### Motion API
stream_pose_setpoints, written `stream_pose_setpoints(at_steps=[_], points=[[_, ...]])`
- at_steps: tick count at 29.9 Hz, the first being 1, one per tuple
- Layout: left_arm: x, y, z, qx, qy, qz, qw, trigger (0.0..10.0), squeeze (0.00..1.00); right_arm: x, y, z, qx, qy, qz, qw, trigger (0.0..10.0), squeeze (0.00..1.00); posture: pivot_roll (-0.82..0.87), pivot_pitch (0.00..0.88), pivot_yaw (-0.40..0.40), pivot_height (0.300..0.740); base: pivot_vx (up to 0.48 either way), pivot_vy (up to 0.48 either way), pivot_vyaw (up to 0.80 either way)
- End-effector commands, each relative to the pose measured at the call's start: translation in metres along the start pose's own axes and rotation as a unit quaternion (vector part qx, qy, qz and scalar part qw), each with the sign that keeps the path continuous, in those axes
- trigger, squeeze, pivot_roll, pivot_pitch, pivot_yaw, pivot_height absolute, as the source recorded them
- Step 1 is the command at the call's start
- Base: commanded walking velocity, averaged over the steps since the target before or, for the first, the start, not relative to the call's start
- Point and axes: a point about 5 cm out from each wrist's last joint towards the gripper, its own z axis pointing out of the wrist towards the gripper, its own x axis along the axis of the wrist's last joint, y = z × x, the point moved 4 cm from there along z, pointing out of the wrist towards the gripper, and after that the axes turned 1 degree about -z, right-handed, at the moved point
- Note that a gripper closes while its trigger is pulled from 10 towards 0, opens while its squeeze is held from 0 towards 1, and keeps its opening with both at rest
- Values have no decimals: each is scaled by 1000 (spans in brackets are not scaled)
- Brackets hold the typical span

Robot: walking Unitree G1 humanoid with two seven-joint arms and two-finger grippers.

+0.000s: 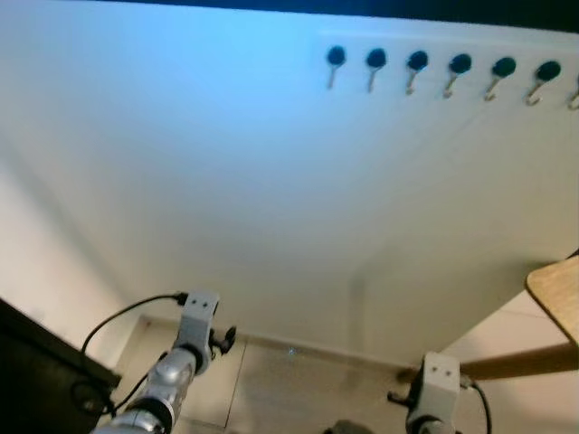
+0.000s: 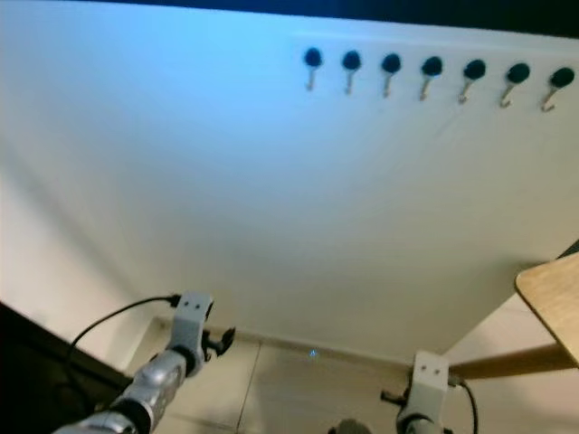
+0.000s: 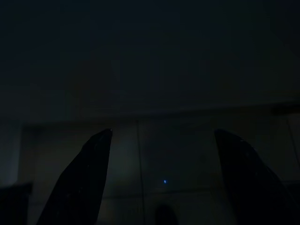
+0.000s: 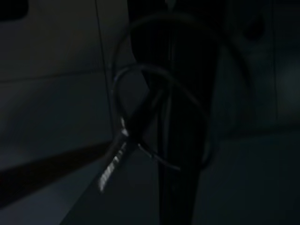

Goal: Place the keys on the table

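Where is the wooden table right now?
The wooden table pokes in at the right edge of the eye views, below the row of wall hooks and beside the right arm.

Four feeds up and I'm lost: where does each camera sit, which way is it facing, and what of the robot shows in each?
Left eye view: on the head, facing a white wall with a row of hooks; both silver arms hang low, table corner at right.
Right eye view: same head, same wall, hooks and table, slightly shifted.
Left wrist view: very dark, looks along the left gripper, fingers apart, toward floor.
Right wrist view: very dark, a key ring hangs close before it.
Shared: both eyes show one scene.
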Motion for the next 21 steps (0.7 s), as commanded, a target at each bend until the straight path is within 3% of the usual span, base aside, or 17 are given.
stream_pose_setpoints(at_steps=[1, 6, 18, 21], points=[[-6, 2, -2, -2, -9, 4, 1000, 10000, 0, -13, 0, -5, -1, -17, 4, 1000, 10000, 0, -12, 51, 26, 740, 0, 0, 0], [-7, 3, -2, -4, -6, 7, 1000, 10000, 0, -13, -3, -5, 7, -17, 1, 1000, 10000, 0, -11, 51, 25, 740, 0, 0, 0], [-6, 4, -3, -7, 4, 12, 1000, 10000, 0, -15, -7, -6, 16, -20, -2, 1000, 10000, 0, -7, 52, 28, 740, 0, 0, -800], [-5, 3, -3, -5, 11, -9, 1000, 10000, 0, -17, -8, -6, 22, -21, -7, 1000, 10000, 0, -7, 49, 27, 740, 0, 0, -800]])
